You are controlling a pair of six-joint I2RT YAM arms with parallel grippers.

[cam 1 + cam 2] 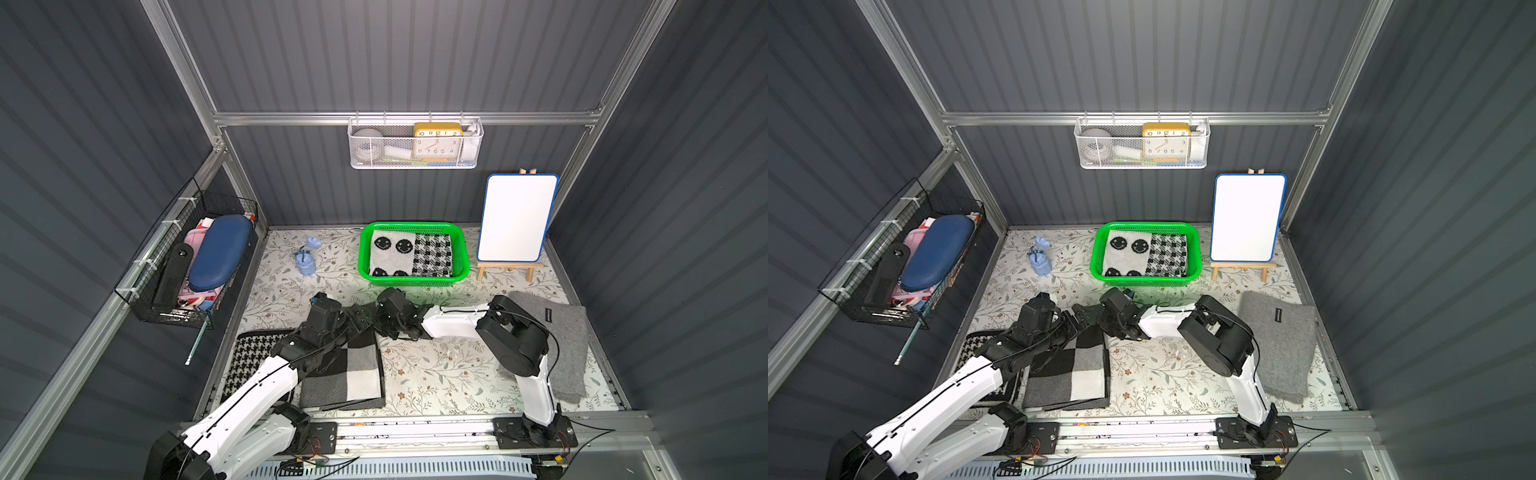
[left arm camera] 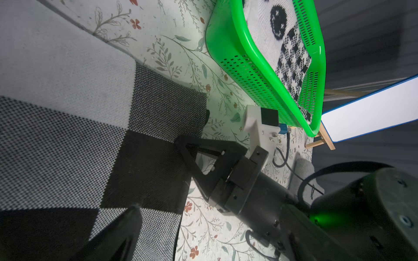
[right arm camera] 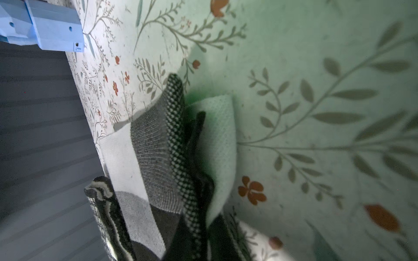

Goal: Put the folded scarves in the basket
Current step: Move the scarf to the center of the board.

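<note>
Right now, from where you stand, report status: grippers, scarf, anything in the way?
Left gripper open over checked scarf. Right gripper shut on its corner nearest basket. Scarf on table. One folded scarf already in basket.

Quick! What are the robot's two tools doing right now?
Left tool: open, holding nothing.
Right tool: shut on the checked scarf's edge.

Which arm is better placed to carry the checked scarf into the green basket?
Right. Its tool is shut on the checked scarf's edge on the side toward the green basket, while the left tool stands open above the scarf, holding nothing.
</note>
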